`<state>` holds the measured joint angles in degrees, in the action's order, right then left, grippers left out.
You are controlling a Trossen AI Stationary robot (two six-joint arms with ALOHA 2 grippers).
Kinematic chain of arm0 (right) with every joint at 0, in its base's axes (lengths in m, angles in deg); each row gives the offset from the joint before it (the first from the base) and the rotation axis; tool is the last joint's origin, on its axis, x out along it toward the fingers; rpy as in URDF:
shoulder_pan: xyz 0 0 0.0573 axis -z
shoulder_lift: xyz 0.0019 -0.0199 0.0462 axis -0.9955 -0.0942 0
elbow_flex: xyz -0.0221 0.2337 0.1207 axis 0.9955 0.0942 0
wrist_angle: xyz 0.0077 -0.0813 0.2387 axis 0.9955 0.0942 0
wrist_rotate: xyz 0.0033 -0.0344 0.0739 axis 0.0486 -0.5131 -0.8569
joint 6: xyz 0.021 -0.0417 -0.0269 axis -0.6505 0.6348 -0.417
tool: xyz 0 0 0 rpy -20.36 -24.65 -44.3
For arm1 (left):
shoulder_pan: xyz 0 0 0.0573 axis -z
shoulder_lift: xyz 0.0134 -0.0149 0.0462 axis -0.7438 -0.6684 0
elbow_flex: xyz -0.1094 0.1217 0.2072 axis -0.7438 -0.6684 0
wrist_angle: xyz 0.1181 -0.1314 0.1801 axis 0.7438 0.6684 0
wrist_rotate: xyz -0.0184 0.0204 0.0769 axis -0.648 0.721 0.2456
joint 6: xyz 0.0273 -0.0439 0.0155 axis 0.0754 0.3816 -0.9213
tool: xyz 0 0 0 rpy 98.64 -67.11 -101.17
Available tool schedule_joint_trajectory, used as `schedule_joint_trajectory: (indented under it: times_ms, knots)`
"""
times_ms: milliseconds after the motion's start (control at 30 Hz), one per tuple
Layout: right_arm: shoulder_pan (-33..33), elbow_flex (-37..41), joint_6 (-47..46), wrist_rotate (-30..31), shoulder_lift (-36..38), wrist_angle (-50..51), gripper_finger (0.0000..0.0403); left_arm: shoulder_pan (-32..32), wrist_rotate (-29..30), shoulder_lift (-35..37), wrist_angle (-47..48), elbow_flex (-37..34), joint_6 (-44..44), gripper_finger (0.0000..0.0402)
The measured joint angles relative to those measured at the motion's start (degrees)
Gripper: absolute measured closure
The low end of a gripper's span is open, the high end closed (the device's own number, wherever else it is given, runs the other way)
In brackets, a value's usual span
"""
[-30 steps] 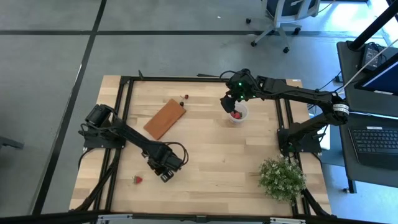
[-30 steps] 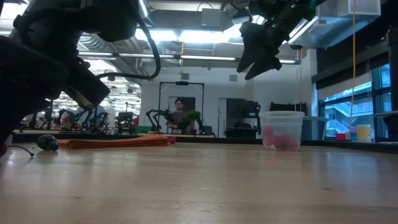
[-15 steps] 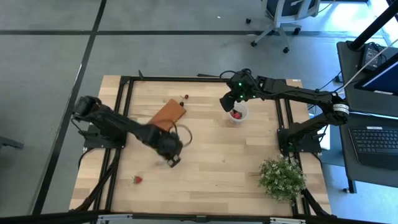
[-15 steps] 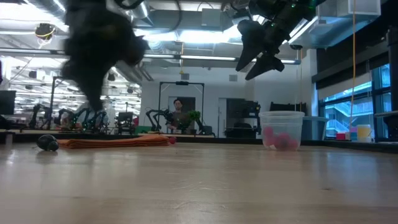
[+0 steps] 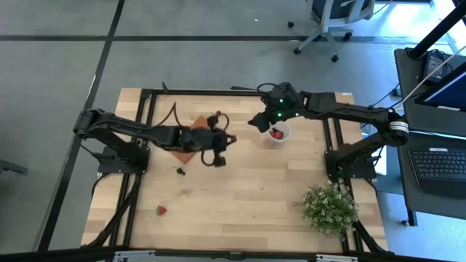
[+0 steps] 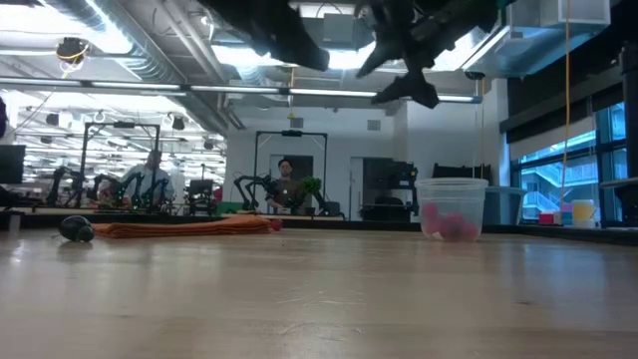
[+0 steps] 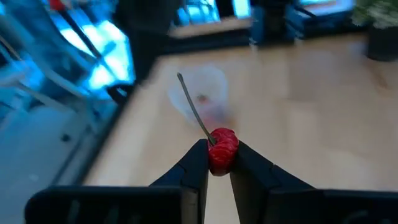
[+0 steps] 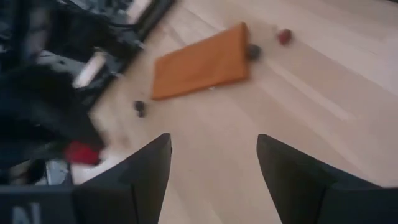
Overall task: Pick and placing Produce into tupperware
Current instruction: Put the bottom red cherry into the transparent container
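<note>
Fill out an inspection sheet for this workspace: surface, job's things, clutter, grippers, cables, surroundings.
Surface: light wooden table in a black frame.
Job's things: translucent cup with red berries inside; a red berry with a stem in the left gripper; a strawberry near the front left; a dark berry on the wood.
Clutter: orange-brown block; bushy green plant at the front right corner.
Grippers: left gripper shut on the red berry, above the table centre; right gripper open, beside the cup.
Cables: a cable loops at the left wrist.
Surroundings: office chair, laptop, people in the room behind.
</note>
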<state>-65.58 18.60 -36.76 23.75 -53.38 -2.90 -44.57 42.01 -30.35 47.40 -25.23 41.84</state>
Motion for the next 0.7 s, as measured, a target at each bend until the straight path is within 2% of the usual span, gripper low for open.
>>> schedule_joint_trajectory:
  times_ms: [300,467,700]
  knots:
    - [-4.35,0.00,-1.45,-0.06,0.00,-10.58,0.0164,-6.02,-1.33,-0.19,-4.92,0.01,-2.58,0.0352]
    - [-5.35,0.00,-1.75,0.08,0.00,-16.61,0.0164,-6.49,-2.60,-0.17,-7.90,0.01,-3.73,0.0351]
    - [-5.39,0.00,-3.00,0.15,0.00,-17.69,0.0164,-6.31,-2.56,-0.17,-13.40,0.01,-5.63,0.0351]
